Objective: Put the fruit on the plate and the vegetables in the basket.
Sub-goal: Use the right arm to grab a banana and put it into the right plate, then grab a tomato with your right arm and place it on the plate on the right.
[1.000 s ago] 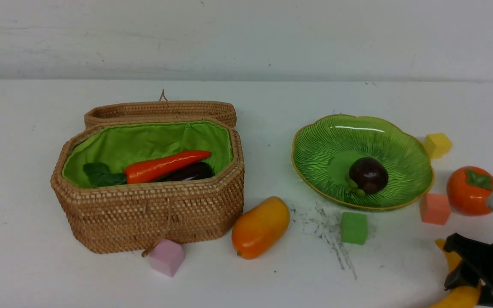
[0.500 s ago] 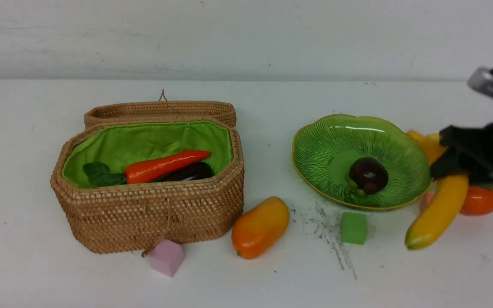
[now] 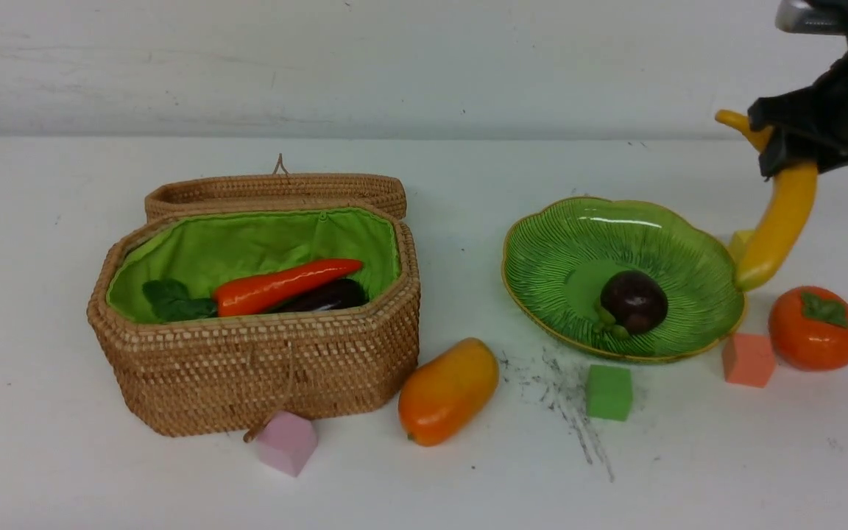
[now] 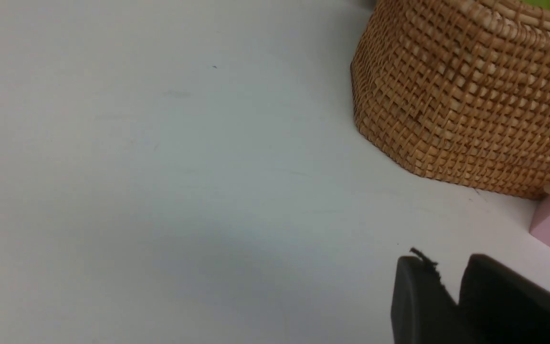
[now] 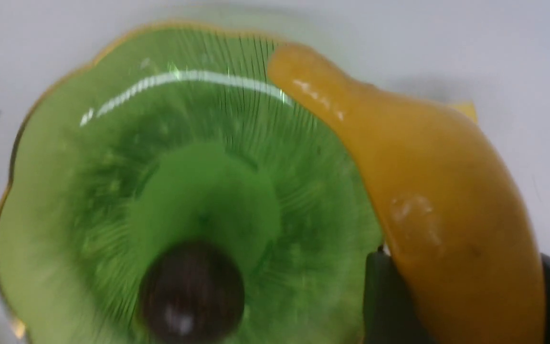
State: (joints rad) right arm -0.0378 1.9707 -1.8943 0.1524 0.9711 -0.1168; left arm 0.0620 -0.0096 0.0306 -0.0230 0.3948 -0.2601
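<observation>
R jaws, upper right of the front frame, are clamped on the banana [image 3: 777, 221] near its stem end; it hangs clear of the tabletop [image 3: 41, 456]. Its long axis is near vertical, leaning a bit, and the free tip points down just beside the right rim of the plate [image 3: 542, 250]. So the plate's hollow lies down and to the left of the jaws in that frame. In the R wrist view the banana [image 5: 437, 200] already overlaps the plate [image 5: 41, 157] edge. My read: carry left over the dish, then lower. R arm is by far the nearer.

The mangosteen [image 3: 634, 300] sits in the plate, right of centre, so aim for the bare part. The persimmon [image 3: 814, 327] is at right, off the plate, and the mango [image 3: 447, 390] at lower centre between basket [image 3: 262, 368] and plate. The carrot [image 3: 284, 285] lies in the basket.

L jaws: only the tips show, lower right of the L wrist frame. They're close together w/ nothing between; fully closed or not, can't tell.

Hard to see:
- Eggplant [image 3: 328, 296] mostly under the carrot.
- No radish visible.
- Yellow cube [image 3: 739, 239] mostly behind the banana.
- R arm cut off by the frame edge.
- R wrist view blurred.
</observation>
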